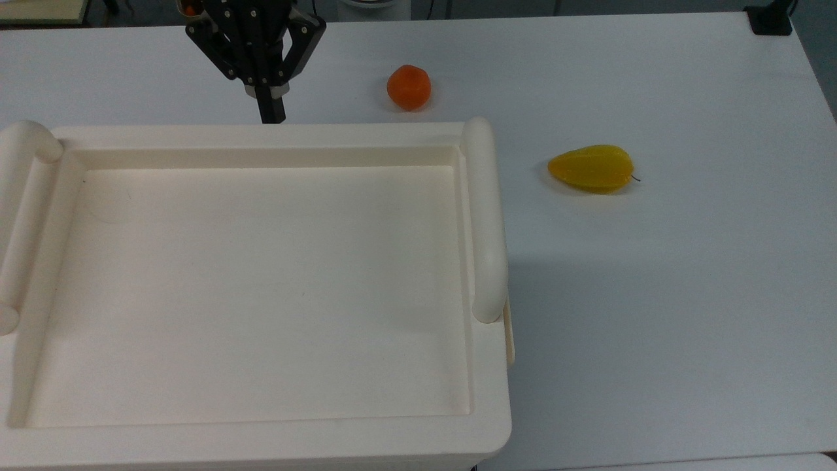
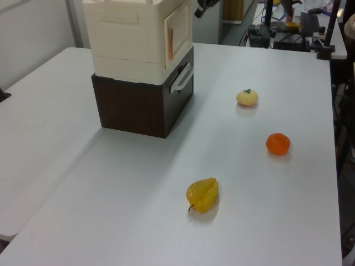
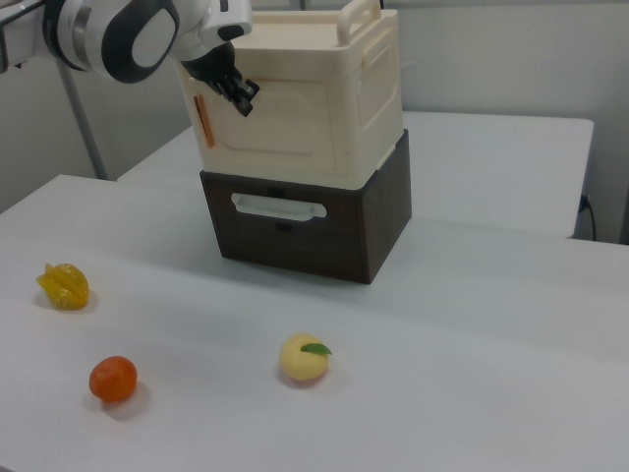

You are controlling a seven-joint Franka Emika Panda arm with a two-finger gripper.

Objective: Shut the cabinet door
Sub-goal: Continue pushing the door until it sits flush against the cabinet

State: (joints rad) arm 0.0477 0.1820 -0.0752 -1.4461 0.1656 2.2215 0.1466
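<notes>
The cabinet (image 1: 261,288) is a large cream-white box with a recessed top and rounded bar handles. It stands on a dark brown drawer unit (image 2: 138,108). The cabinet door (image 3: 280,118) is nearly shut, still slightly ajar, and a thin orange strip shows along one edge (image 2: 170,41). My gripper (image 3: 243,99) is shut, and its black fingertips are in the air just off the door's upper part. In the top view the gripper (image 1: 271,112) points down right at the cabinet's far edge. In the left view the gripper (image 2: 198,11) sits just beside the door's top corner.
On the white table (image 1: 686,294) lie an orange fruit (image 1: 409,87), a yellow star fruit (image 1: 592,169) and a pale yellow fruit with a green leaf (image 3: 304,358). The drawer unit has a white handle (image 3: 278,207). Equipment stands beyond the table's far end (image 2: 288,27).
</notes>
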